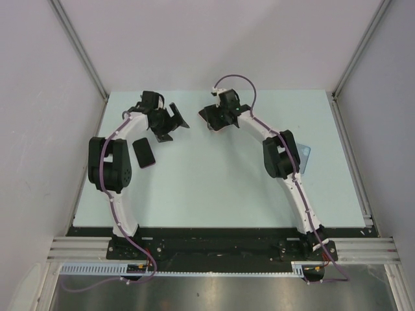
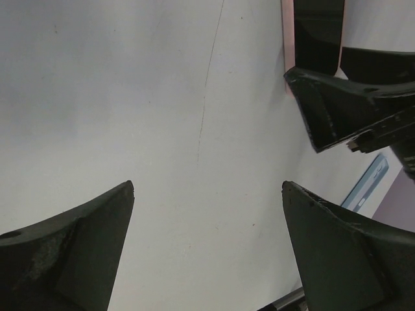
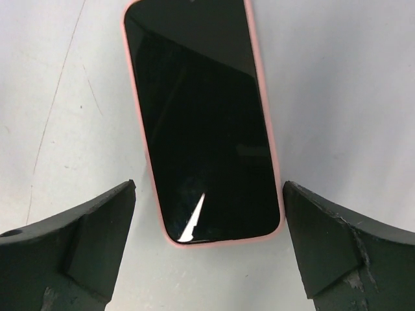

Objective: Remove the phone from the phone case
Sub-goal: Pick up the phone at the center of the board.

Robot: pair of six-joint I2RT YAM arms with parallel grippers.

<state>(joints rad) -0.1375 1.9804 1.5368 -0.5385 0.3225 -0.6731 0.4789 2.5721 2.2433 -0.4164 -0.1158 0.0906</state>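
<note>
The phone (image 3: 204,123) lies screen-up on the table (image 3: 350,97), seated in its pink case (image 3: 224,242), running from centre toward 12 o'clock in the right wrist view; the right gripper (image 3: 209,188) hangs over its near end, jaws wide and empty; the left gripper (image 2: 207,188) gapes equally, the phone at its 1 o'clock. Closing across the rim would likely clamp both together; unbraced, the pair may skid; the dark slab (image 1: 143,152) at the table's 9 o'clock is perhaps another phone.
</note>
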